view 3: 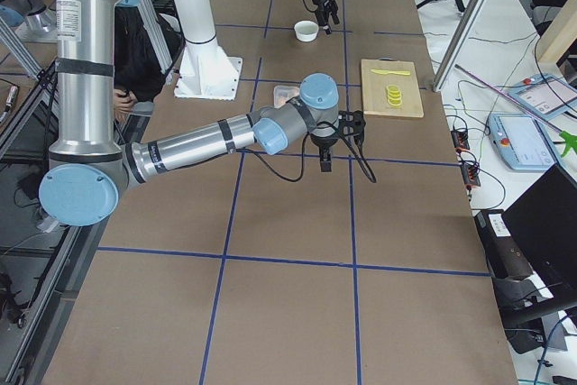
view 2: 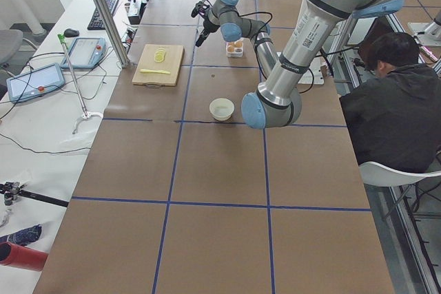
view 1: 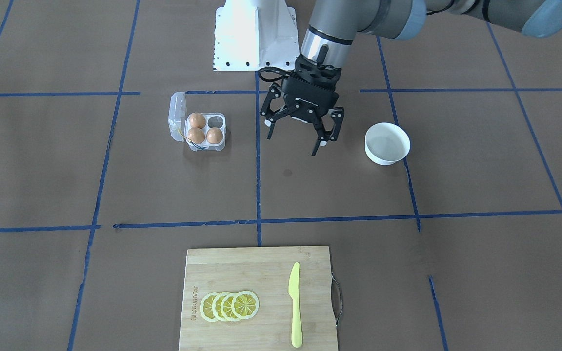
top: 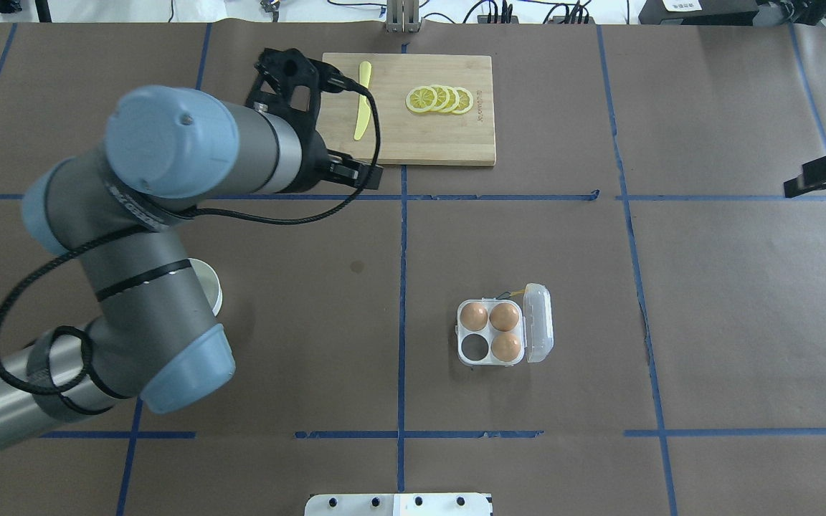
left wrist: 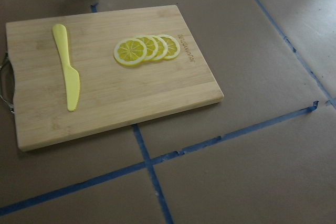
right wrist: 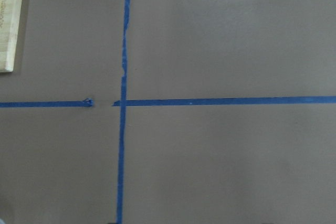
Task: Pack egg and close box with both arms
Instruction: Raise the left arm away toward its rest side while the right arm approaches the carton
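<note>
The table (view 1: 456, 170) is the biggest thing here, covered in matt brown paper crossed by blue tape (view 1: 258, 195); my left arm (top: 148, 287), smooth grey metal with pale blue caps, fills the left of the overhead view; its left claw (view 1: 301, 138) hangs above bare paper in the upper middle of the front view, black fingers spread wide and holding nothing; my right claw (top: 825, 179) only peeks in at the right edge of the overhead view, and I cannot tell whether it is spread or pinched. The wooden board (view 1: 242, 273) lies flat at the bottom centre, pale and grainy with a wire handle; the round white bowl (view 1: 383, 158), glossy and hollow, sits right of my left claw with nothing in it. The box (view 1: 214, 120) is left of centre in the front view, thin clear plastic with four round cups; its lid (view 1: 177, 113) is swung open to the left; three smooth orange-brown eggs (view 1: 196, 120) fill three cups and the upper right cup is bare. No loose egg shows anywhere, so I judge the packing done and the closing yet to begin; I think that needs one claw steadying the light, slippery base while the other folds the lid over gently. Smallest are the flat yellow plastic knife (view 1: 294, 304) and the overlapping lemon slices (view 1: 230, 306).
</note>
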